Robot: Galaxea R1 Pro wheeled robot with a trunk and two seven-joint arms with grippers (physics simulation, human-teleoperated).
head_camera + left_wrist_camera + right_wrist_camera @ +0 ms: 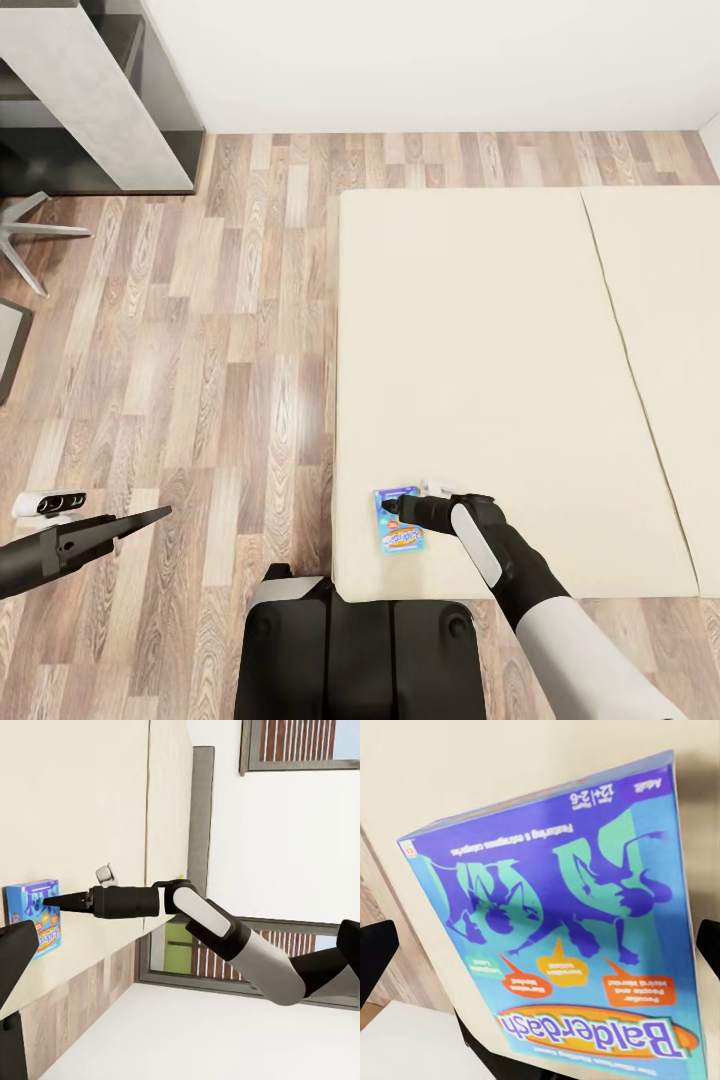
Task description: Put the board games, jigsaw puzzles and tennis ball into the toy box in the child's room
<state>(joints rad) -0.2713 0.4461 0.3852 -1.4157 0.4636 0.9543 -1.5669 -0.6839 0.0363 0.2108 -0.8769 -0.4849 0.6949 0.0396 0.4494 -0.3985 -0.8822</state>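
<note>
A blue-green board game [402, 535] printed "Balderdash" lies flat on the cream bed [480, 350], close to its near left corner. My right gripper [393, 507] hangs just over the box's far end and is open. In the right wrist view the box [562, 915] lies between the two black fingers [376, 949], which are spread to either side and not pressing on it. The left wrist view shows that gripper [52, 900] from the side, its tip at the box [34, 911]. My left gripper [160, 516] hovers open over the floor, left of the bed, holding nothing.
Wood-plank floor [220, 330] runs left of the bed. The light grey table [90, 90] stands at the far left corner, with chair legs [30, 235] beside it. My dark base [360, 650] sits against the bed's near edge. A grey headboard [199, 832] and windows appear in the left wrist view.
</note>
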